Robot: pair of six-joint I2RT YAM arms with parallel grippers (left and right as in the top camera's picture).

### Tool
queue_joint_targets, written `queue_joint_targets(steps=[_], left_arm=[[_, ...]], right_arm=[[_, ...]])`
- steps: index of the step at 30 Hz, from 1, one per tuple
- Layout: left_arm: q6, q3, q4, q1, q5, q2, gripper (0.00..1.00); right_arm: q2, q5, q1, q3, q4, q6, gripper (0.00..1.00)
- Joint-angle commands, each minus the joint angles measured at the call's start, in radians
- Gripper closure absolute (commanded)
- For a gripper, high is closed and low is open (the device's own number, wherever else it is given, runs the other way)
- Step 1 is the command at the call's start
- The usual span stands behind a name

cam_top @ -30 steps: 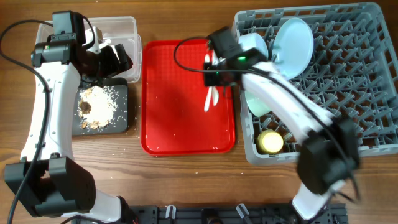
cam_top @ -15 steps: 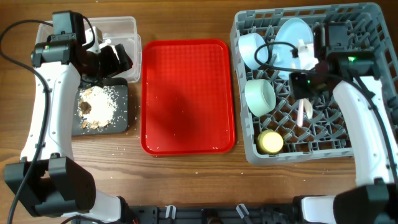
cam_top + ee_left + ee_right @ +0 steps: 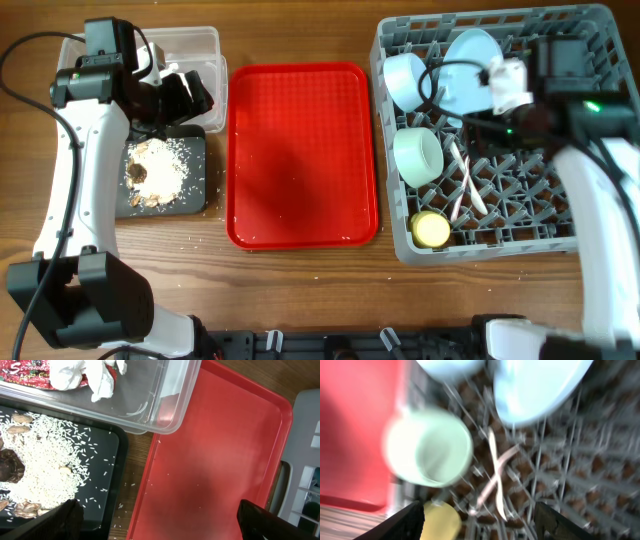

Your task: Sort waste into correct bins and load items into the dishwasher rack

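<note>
As two white plastic spoons (image 3: 462,190) lay crossed inside the square grey pegged rack (image 3: 530,225), the right gripper (image 3: 479,516) and left gripper (image 3: 160,517) stood spread, empty.

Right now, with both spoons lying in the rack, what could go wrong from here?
1. The two white spoons lie loose and crossed over the dishwasher rack pegs, not slotted; jostling could slide them or drop them through the grid.
2. The open right gripper hangs over the mint bowl and plate; a careless retreat could knock them.
3. Rice grains lie on the table outside the black tray, unsorted.
</note>
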Motion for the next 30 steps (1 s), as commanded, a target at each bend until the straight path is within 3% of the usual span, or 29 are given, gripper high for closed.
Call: queue_joint_targets(steps=[1, 5, 15, 22, 27, 30], left_arm=[[0.001, 0.01, 0.0, 0.003, -0.002, -0.003, 0.0], [0.001, 0.01, 0.0, 0.003, -0.002, -0.003, 0.0], [0.001, 0.01, 0.0, 0.003, -0.002, -0.003, 0.0], [0.001, 0.01, -0.001, 0.003, -0.002, -0.003, 0.0], [0.001, 0.01, 0.0, 0.003, -0.002, -0.003, 0.0], [0.001, 0.01, 0.0, 0.003, -0.002, -0.003, 0.0]], right_arm=[[-0.166, -0.2, -0.003, 0.087, 0.029, 0.016, 0.0], [-0.275, -0.24, -0.003, 0.087, 0.042, 0.119, 0.0], [-0.29, -0.163, -0.003, 0.086, 0.034, 0.106, 0.0], [-0.275, -0.078, -0.003, 0.072, 0.213, 0.087, 0.0], [-0.476, -0.077, -0.003, -0.187, 0.534, 0.027, 0.0], [-0.669, -0.078, -0.003, -0.466, 0.745, 0.027, 0.0]])
